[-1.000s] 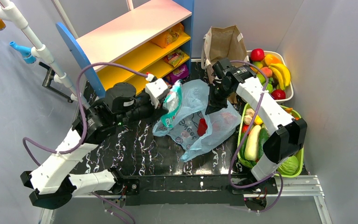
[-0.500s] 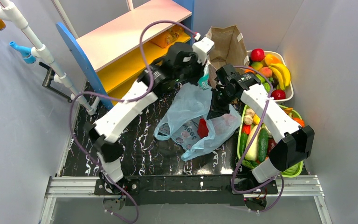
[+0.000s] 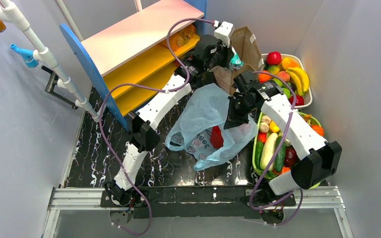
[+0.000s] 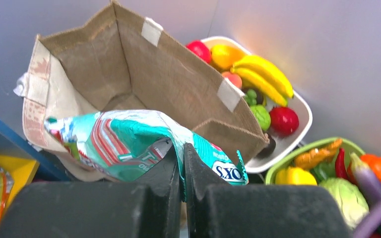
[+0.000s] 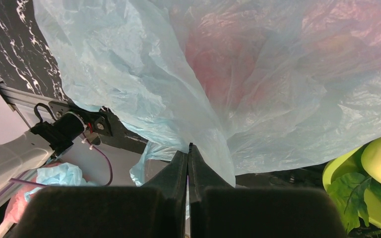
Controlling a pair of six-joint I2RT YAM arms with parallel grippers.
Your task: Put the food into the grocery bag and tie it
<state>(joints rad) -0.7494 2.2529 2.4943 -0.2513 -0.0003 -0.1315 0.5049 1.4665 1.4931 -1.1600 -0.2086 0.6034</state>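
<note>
Left gripper [image 4: 182, 148] swung back to stiff brown paper bag [image 4: 129, 64], clamping teal-and-white foil snack packet [image 4: 124, 141]; right gripper [image 5: 188, 148] pinches translucent light-blue plastic bag [image 5: 154, 74].

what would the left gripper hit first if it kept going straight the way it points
Most likely the brown paper bag: the left gripper, shut on the teal snack packet, points into its open mouth. Depth is unclear, so this is a guess.
</note>
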